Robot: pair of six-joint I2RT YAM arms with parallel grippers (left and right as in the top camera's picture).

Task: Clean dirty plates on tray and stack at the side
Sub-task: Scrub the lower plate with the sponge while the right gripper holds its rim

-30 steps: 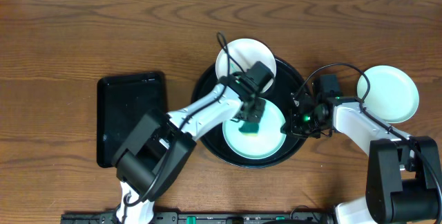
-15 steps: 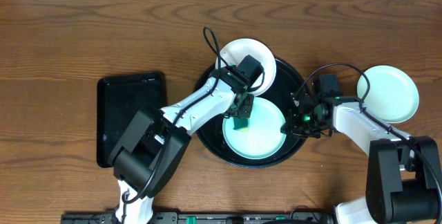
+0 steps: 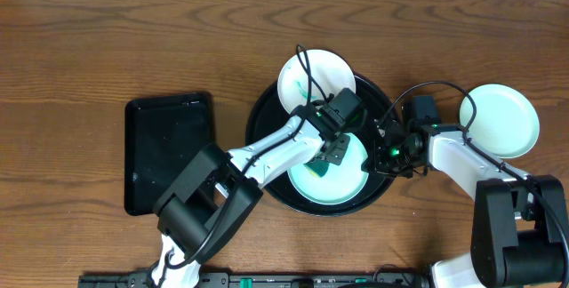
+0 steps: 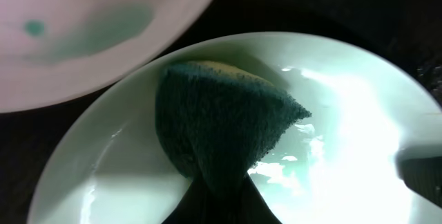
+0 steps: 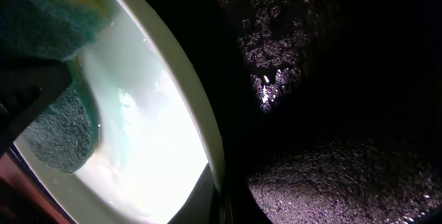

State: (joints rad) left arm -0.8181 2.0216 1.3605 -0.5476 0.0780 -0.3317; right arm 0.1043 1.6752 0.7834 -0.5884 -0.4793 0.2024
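Note:
The round black tray (image 3: 258, 124) sits mid-table. A pale-mint plate (image 3: 342, 188) lies in its front half, and it also shows in the left wrist view (image 4: 345, 106). My left gripper (image 3: 328, 157) is shut on a dark green sponge (image 4: 221, 120) and presses it on that plate's centre. My right gripper (image 3: 381, 156) is shut on the plate's right rim (image 5: 204, 124). A second plate (image 3: 329, 70) with a teal smear (image 4: 97, 30) rests on the tray's back rim. A third plate (image 3: 500, 121) lies on the table at the right.
A smaller rectangular black tray (image 3: 169, 150) lies on the table left of the round tray, with nothing on it. The left arm reaches across the round tray's left side. Cables loop over the back plate and beside the right-hand plate.
My left gripper has swept the sponge over the front plate, first up and left, then right toward the centre. The right gripper and all plates have stayed put.

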